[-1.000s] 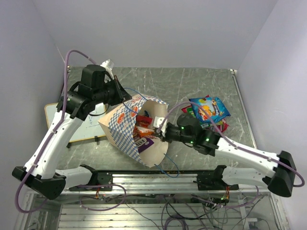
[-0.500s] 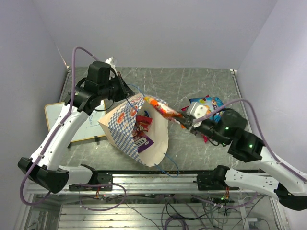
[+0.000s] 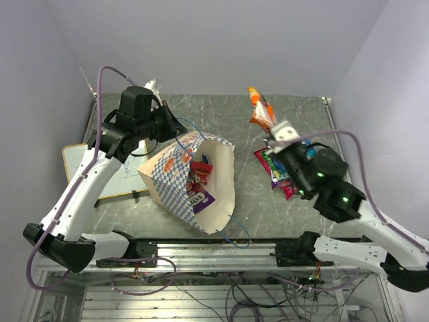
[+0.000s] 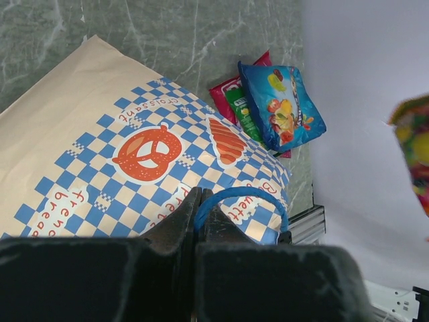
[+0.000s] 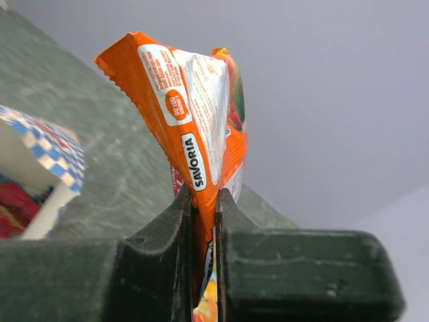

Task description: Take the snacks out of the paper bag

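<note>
Right claw (image 5: 204, 201) pinched the orange packet (image 5: 194, 127) by one end, high above the counter's (image 3: 221, 114) far right part. It was best lowered onto the loose snacks (image 3: 276, 171) near the right edge before release. Left claw (image 4: 199, 209), pressed on the blue cord handle (image 4: 244, 193), should hold the paper bag (image 4: 100, 134) mouth open, where more packets (image 3: 200, 178) lay inside.

orange packet (image 3: 260, 111) out of paper bag (image 3: 171, 168), raised
</note>
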Robot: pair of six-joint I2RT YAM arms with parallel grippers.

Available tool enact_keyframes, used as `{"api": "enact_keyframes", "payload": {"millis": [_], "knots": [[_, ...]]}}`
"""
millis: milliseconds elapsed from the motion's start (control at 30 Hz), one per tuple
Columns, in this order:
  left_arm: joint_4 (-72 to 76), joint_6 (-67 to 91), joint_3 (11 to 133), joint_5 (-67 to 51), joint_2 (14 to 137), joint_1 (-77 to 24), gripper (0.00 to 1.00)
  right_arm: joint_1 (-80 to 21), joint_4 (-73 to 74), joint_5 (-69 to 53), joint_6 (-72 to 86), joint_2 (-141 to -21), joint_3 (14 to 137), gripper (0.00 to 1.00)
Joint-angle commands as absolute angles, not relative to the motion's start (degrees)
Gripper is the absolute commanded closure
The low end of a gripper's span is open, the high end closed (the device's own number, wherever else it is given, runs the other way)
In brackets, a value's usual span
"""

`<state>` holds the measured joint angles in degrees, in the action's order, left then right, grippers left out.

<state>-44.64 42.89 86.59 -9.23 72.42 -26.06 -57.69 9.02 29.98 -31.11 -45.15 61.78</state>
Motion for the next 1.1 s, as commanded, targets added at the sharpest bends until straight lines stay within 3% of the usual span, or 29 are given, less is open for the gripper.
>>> {"api": "enact_keyframes", "payload": {"millis": [0,200,567,1067], "knots": [[-44.7,42.9,87.8,-9.0,70.7,-25.7,0.93,-56.0,7.8,42.3,-35.2,-55.0,64.9,1.0],[-45.9,42.9,87.3,-8.7,69.3,-25.6,0.93,-43.8,17.6,40.6,-30.6,-66.1,69.5,1.0],[-47.5,42.3,87.1,-8.2,68.0,-25.5,0.93,-31.5,22.0,42.2,-32.7,-75.5,66.5,1.0],[-46.2,42.0,86.1,-10.6,68.9,-25.3,0.93,-29.8,31.1,43.6,-30.9,-77.5,60.8,1.0]]}}
